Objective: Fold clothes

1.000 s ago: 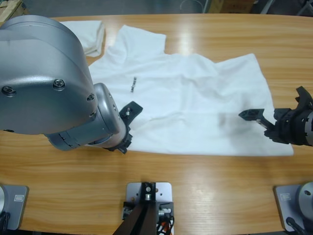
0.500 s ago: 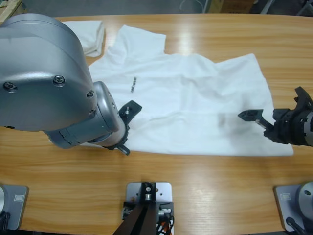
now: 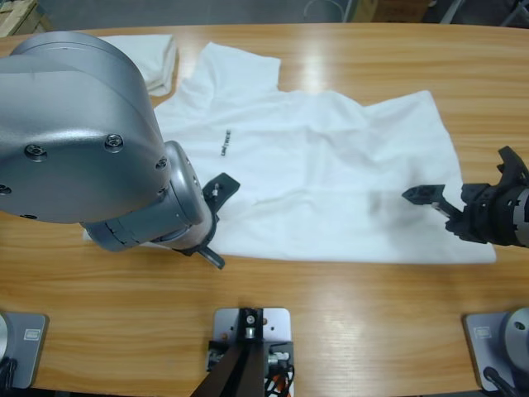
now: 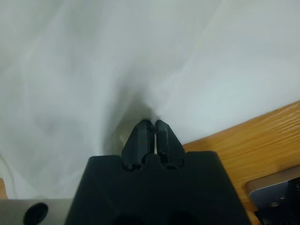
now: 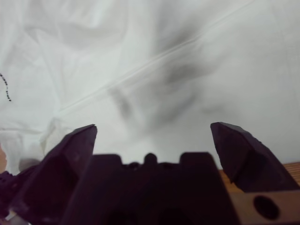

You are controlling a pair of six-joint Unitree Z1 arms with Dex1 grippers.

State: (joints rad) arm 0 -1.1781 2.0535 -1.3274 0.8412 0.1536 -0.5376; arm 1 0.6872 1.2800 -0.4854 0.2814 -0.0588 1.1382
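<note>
1. Since a second ago, our left arm has shifted a little over the table's near-left side and its gripper has closed; the spread T-shirt (image 3: 322, 178) and the right gripper (image 3: 475, 203) sit as they did.
2. We have the lettered T-shirt lying flat and open across the middle of the wooden table (image 3: 331, 314), its small dark lettering (image 3: 225, 146) on the chest, wrinkles running across the body.
3. Our left gripper (image 4: 149, 133) has its jaws pressed together on a pinch of white cloth at the shirt's near-left hem, right by the bare wood.
4. Our right gripper hangs with its jaws wide apart over the shirt's right end, holding nothing; its shadow falls on the cloth beneath.
5. A second white shirt, the folded T-shirt (image 3: 149, 58), rests at the far-left corner, just beside the spread one's sleeve.
6. We judge the step to be taking hold for the first fold. To do it well, we should lower the right jaws onto the hem edge and close on it before lifting, then raise both ends together so the cloth stays taut and does not bunch.
</note>
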